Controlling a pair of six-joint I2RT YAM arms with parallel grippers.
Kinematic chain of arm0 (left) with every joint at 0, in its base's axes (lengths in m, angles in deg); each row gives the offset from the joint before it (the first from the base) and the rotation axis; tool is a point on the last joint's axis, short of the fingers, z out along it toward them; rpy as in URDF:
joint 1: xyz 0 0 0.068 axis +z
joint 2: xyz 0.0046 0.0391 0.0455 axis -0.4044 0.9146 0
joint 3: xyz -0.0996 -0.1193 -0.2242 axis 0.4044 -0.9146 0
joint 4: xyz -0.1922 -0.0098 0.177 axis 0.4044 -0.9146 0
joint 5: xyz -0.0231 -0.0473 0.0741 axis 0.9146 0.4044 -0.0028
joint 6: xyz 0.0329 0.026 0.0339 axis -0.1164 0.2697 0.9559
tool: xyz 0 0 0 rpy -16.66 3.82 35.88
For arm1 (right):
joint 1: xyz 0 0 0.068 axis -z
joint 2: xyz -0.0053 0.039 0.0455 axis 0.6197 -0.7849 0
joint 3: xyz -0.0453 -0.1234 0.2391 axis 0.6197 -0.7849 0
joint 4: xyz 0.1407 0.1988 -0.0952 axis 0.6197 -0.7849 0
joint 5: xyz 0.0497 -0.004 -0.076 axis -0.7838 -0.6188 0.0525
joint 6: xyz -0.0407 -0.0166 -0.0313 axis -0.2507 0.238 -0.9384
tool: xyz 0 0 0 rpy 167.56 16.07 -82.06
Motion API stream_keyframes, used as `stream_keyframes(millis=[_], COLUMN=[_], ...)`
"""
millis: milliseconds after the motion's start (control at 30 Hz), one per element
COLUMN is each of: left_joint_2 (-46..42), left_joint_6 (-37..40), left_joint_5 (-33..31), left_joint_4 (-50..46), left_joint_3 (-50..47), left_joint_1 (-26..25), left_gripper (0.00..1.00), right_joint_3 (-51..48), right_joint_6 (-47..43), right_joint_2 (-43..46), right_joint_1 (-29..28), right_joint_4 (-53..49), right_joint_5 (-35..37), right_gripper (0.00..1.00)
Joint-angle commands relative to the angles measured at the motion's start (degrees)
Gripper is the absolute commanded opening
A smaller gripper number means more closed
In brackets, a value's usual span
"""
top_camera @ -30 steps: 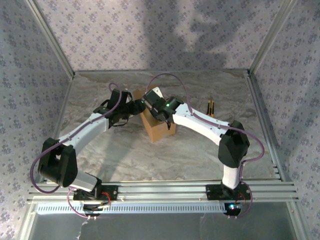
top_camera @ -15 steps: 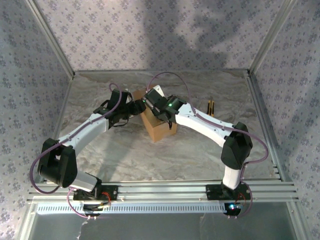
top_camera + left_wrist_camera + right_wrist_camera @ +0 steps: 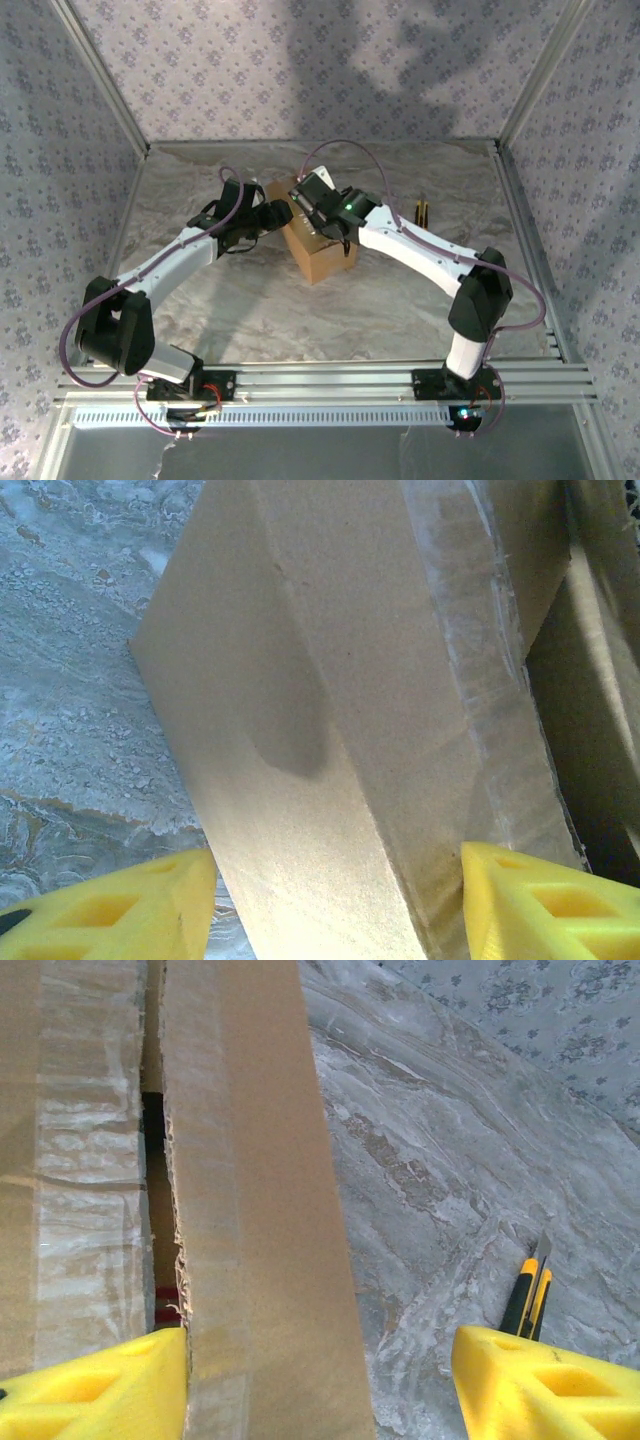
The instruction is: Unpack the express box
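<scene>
Express box at mid-tabletop, the taped seam on its top split into a dark slit. The left fingers stand part open at the box's left end. The right fingers hang spread above its top, one at the slit, the other beyond the flap's outer edge. A yellow-and-black utility knife lies right of the box.

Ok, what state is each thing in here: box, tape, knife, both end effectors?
express box: top seam split, narrow gap showing.
tape: slit along the seam.
utility knife: lying loose, blade out.
left end effector: part open at the box's left end.
right end effector: open, straddling one flap.
</scene>
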Motion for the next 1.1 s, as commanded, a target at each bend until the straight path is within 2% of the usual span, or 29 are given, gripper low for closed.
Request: stream_keyframes(millis=[0,533,933,1067], left_joint_2=[1.92,1.73,1.5,0.94], left_joint_6=[0.51,0.66,0.68,0.9], left_joint_5=[-4.53,-4.56,-4.6,-4.3], left_joint_4=[-12.4,-12.63,-12.84,-12.72], left_joint_3=[-3.52,-3.99,-4.05,-3.97], left_joint_1=[0.47,0.47,0.47,0.47], left_gripper=[0.64,0.64,0.63,0.63], right_joint_3=[0.85,0.35,-0.98,-1.48], right_joint_6=[-0.94,-1.92,-2.08,-1.41], right_joint_2=[3.87,6.39,8.99,10.05], right_joint_1=[2.07,4.87,7.94,9.67], right_joint_4=[-4.03,-4.06,-3.03,-2.88], right_joint_5=[4.75,4.11,0.22,-3.01], right_gripper=[0.69,0.69,0.7,0.7])
